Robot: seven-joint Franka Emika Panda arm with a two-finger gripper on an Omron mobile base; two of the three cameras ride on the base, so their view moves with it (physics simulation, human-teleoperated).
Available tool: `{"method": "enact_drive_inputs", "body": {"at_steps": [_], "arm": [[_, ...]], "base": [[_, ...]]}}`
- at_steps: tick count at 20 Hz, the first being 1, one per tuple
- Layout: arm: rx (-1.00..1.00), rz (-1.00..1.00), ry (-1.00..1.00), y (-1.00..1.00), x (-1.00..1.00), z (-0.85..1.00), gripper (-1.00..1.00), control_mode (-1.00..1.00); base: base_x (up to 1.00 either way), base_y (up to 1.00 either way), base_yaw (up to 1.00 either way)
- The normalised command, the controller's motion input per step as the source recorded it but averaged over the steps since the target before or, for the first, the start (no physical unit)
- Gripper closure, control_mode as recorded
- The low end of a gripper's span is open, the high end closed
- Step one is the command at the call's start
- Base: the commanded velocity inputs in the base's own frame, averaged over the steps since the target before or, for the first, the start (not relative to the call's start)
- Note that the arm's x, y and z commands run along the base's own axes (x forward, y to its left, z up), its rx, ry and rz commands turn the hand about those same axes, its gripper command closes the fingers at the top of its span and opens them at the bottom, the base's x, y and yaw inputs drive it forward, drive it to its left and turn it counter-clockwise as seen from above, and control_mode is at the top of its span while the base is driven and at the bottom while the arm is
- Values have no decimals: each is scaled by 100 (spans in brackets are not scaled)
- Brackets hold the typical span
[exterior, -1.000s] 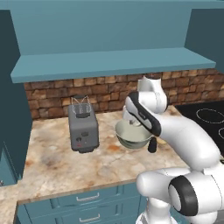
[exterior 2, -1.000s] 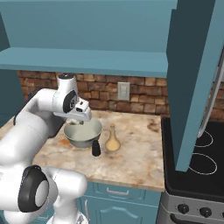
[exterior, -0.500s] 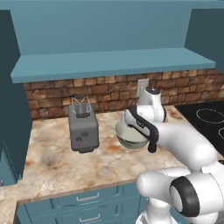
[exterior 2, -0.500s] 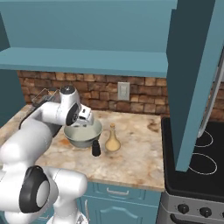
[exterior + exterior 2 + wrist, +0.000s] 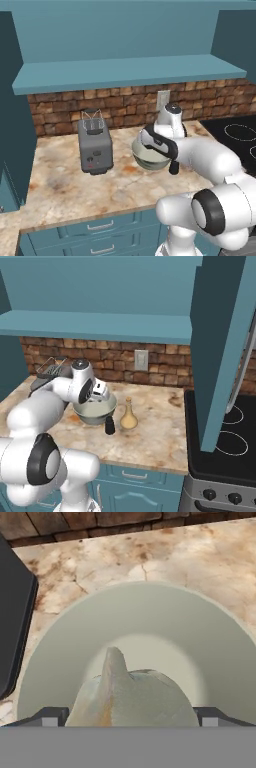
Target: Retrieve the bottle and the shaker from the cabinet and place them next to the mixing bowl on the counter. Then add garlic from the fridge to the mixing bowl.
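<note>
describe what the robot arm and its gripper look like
The arm is made of glossy white rounded segments, joined by dark charcoal rings and round dark joint caps. Its wrist ends in a white head with a dark band, seen above the mixing bowl. The gripper has two small dark grey fingertips with squared ends. No cables or markings can be made out.

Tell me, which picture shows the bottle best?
The right base view: the bottle stands whole on the counter beside the bowl and shaker. In the left base view the arm blocks where it stands.
</note>
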Motion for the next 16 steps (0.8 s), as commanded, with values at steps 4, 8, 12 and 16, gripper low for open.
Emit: {"method": "enact_drive_inputs", "body": {"at_steps": [4,8,12,16], "arm": [[0,1,4,-20,48,0,100,-100],[0,0,1,0,0,-16,100,-100],[0,0,0,0,0,-29,100,-100],[0,0,0,0,0,-39,100,-100]], "base": [[0,0,0],[0,0,0],[0,0,0],[0,0,0]]}}
